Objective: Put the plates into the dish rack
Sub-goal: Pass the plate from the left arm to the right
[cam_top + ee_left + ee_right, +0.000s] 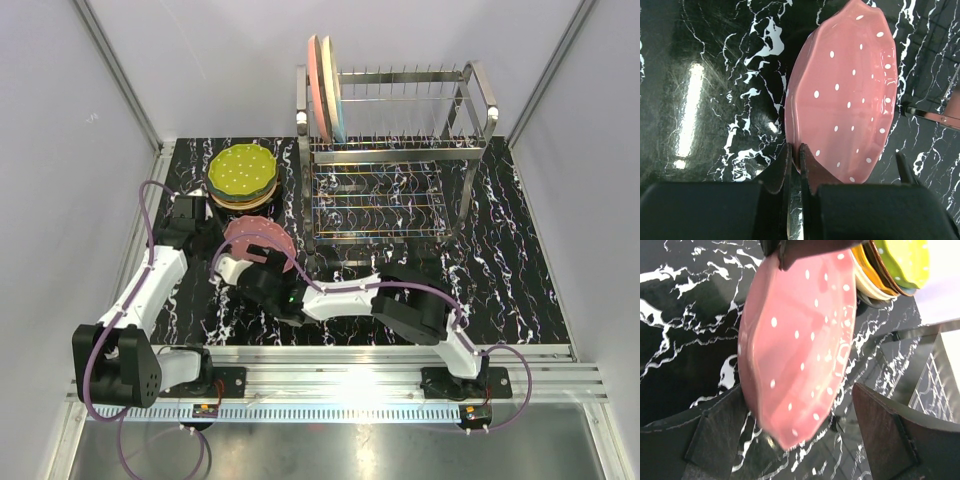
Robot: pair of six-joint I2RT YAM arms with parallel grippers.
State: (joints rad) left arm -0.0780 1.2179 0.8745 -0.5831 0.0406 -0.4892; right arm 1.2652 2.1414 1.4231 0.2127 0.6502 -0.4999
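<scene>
Starting from the near edge of the black marbled table (500,270), we see the right arm sweep leftward from its base. The right gripper (800,395) has its jaws spread wide, one dark finger on either side of the lower edge of the dotted pink plate (258,240). From the right wrist view we cannot tell whether either finger actually touches the plate, as the left one looks very close to its rim. The plate is tilted up on edge over the left-middle of the table, in front of the rack's left end. The left gripper (795,150) reaches in from the left with its fingers pressed together on the plate's rim, pinching it. Just beyond, near the back left of the table, lies a stack of plates (242,175) with the dotted green plate (240,168) on top and orange and cream edges showing under it. Farther back and to the right stands the dish rack (400,160). At its left end a pink plate, a cream plate (317,88) and a pale blue plate (335,90) stand upright side by side among the tines.
</scene>
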